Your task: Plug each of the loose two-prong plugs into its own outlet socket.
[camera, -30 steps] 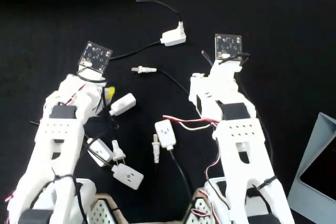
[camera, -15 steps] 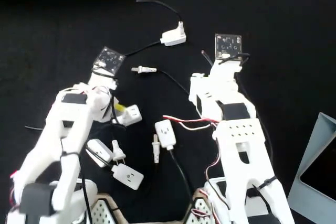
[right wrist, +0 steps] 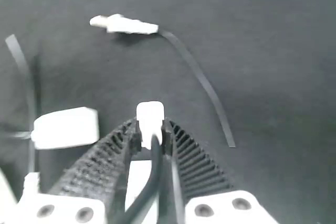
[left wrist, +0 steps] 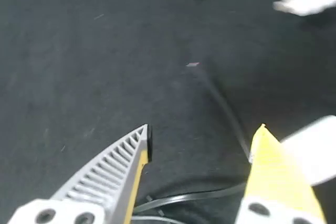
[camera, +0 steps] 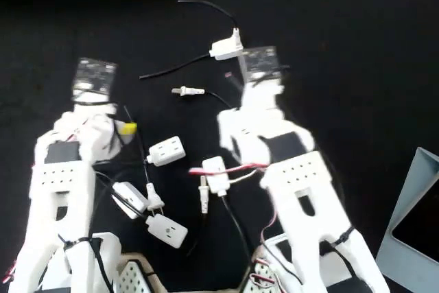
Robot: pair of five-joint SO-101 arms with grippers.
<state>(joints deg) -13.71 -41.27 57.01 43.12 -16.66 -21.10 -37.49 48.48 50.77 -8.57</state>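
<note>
Nearest the arm bases, on matte black cloth (camera: 370, 46), a white rectangular plastic socket (camera: 167, 230) lies just beside a loose two-prong plug (camera: 152, 197). Mid-table, the right gripper (right wrist: 151, 129), with ribbed dark fingers (right wrist: 194, 156), clamps a white plug on a black cord (right wrist: 153, 169). The left gripper (left wrist: 203, 129) hangs with its jaws spread over bare cloth. Farthest lies a white block socket with a plug (camera: 187, 91) in it.

White arms (camera: 302, 183) with red cables (camera: 226, 167), left gripper (left wrist: 203, 128) part yellow, right gripper (right wrist: 151, 124) ribbed black
</note>
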